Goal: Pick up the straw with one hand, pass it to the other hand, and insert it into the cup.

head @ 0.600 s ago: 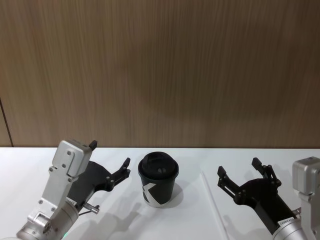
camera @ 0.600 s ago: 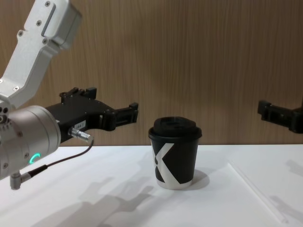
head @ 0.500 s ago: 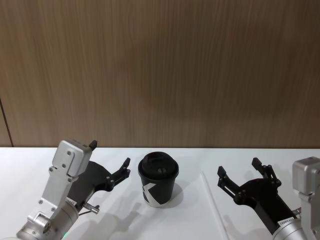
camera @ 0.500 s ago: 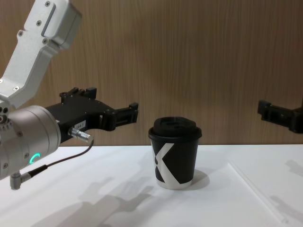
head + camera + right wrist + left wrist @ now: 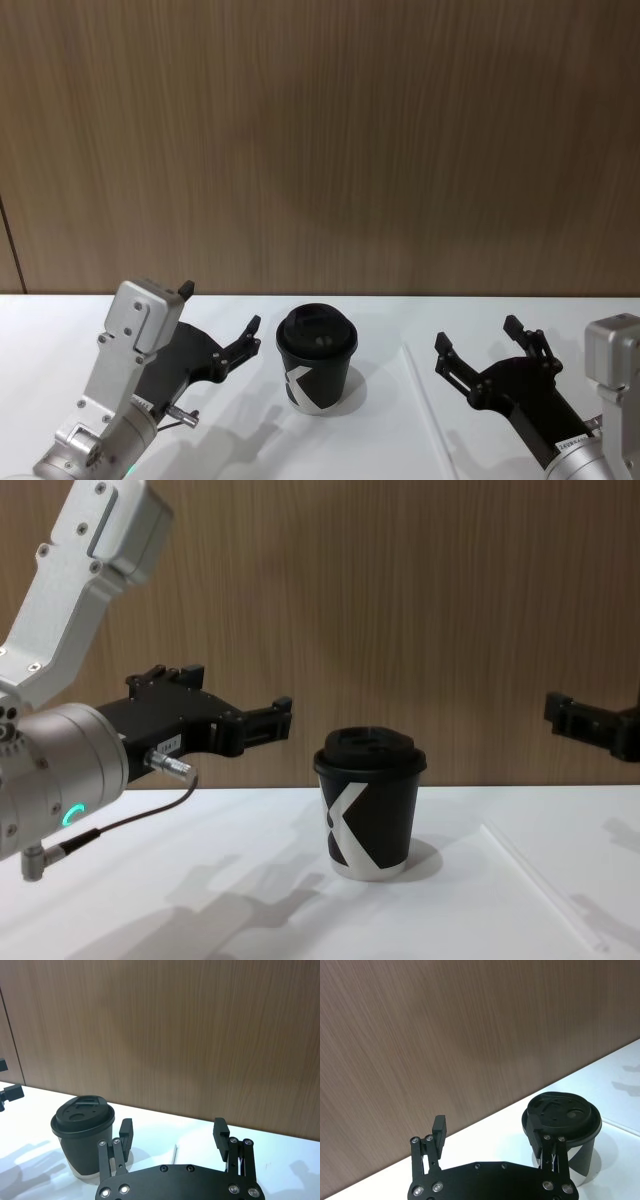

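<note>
Two grippers hang above a white worktop, one on each side of a small black paper cup with a black domed lid and a white angular mark; the cup stands upright near the worktop's back edge, where a brown wood-grain wall rises just behind it. Left of the cup is the left gripper, long and black with a silver plug and dark cable; its jaws stand wide apart, holding nothing, and the nearer jaw tip is close beside the cup's lid without touching it. Right of the cup, well apart from it, is the blocky all-black right gripper; its jaws are likewise spread and hold nothing. A thin straight white straw lies flat on the worktop right of the cup, between it and the right gripper, running from level with the cup toward the front edge and touching neither; bare worktop lies open in front of the cup and between the cup and the straw.
</note>
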